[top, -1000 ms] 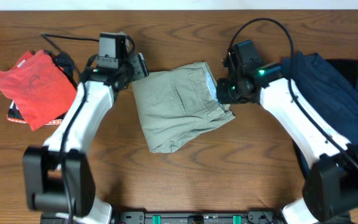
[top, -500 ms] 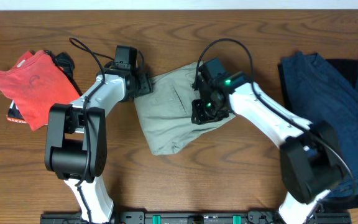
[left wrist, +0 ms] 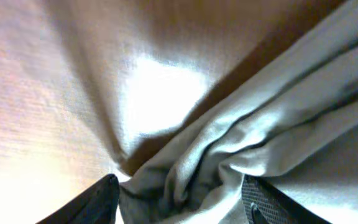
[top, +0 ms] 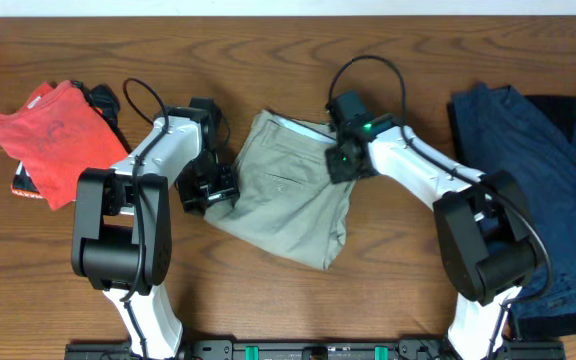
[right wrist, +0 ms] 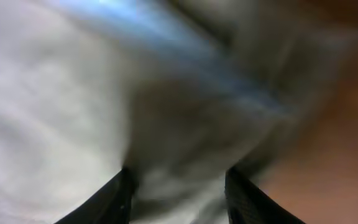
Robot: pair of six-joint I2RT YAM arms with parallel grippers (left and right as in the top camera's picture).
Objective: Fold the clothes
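Brown wood worktop (top: 298,300) fills the overhead view. Biggest thing on it is the dark blue denim (top: 528,160), heaped at the far right edge, well apart from the rest. Next, the khaki trousers (top: 283,195) lie folded at ctr, tilted, w/ the waistband along the top edge and a stitched pocket showing on the upper layer. A red T-shirt (top: 53,140) lies folded at the far left, apart from the trousers.

The left fingers (top: 208,190) sit at the trousers' left edge, touching the cloth. The right fingers (top: 340,160) sit at the top right corner, on the waistband end.

In the left wrist view, the 2 dark left fingers (left wrist: 98,202) stand open around a bunched ridge of khaki cloth, w/ bare wood beyond. The right wrist view is blurred: pale cloth fills the gap between the right fingers (right wrist: 120,196), but can't tell whether they're clamped on it or only around it.
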